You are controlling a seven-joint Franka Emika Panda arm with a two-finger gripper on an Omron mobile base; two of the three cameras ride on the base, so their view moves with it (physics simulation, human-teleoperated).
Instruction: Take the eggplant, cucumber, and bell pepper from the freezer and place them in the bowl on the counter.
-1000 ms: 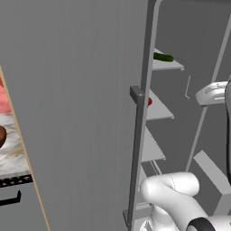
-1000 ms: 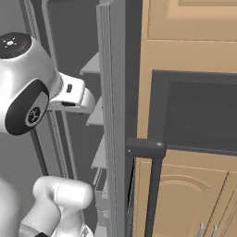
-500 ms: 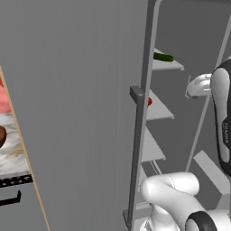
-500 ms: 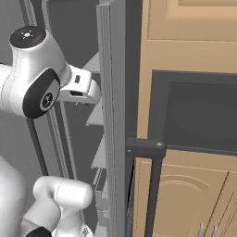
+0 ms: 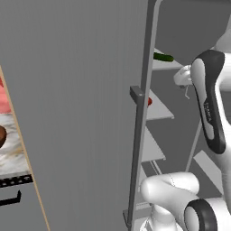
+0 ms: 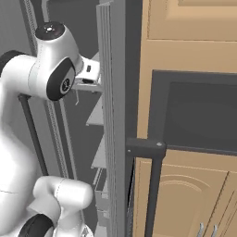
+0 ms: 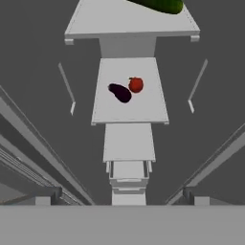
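Fingers spread wide and empty, looking down the open freezer. Eggplant and pepper lie touching on the middle shelf; cucumber sits one shelf up. First pick seems pending: descend onto one vegetable and close.

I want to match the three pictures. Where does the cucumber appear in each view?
Left base view: the cucumber lies on the top freezer shelf, upper right, right of the open door.
Right base view: I cannot find it; the door's edge and the arm cover the shelves.
Hand view: cucumber at the top edge, partly cut off, on the highest shelf.
Shared landmark: the shelf with the bell pepper, directly below the cucumber's shelf.
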